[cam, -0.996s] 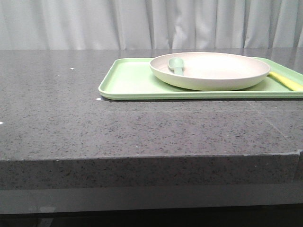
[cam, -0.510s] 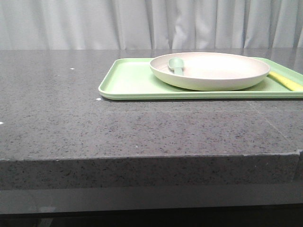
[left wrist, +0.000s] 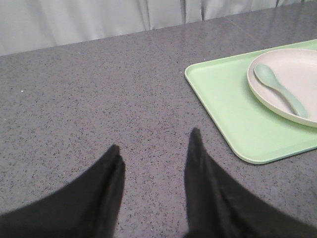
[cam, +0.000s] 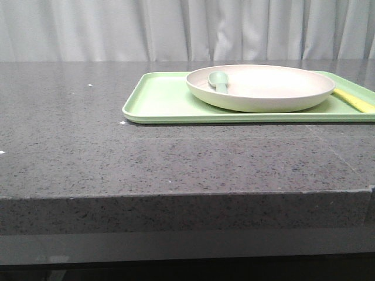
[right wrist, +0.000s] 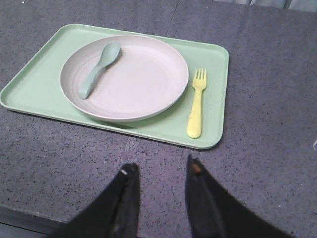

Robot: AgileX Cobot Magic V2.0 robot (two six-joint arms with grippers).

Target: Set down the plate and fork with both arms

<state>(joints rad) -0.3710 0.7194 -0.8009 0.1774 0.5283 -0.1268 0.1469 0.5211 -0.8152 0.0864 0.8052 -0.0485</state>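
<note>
The cream plate (cam: 275,88) (right wrist: 138,84) (left wrist: 302,74) rests on a light-green tray (cam: 164,99) (right wrist: 39,84) (left wrist: 233,109) at the table's right back. A pale teal spoon (cam: 218,82) (right wrist: 96,72) (left wrist: 282,91) lies in the plate. The yellow fork (right wrist: 197,104) (cam: 353,100) lies on the tray to the right of the plate. My left gripper (left wrist: 155,144) is open over bare table, off the tray's left side. My right gripper (right wrist: 162,166) is open over bare table in front of the tray, holding nothing. Neither gripper shows in the front view.
The dark speckled stone table (cam: 88,152) has a thick front edge. A white curtain (cam: 117,29) hangs behind it.
</note>
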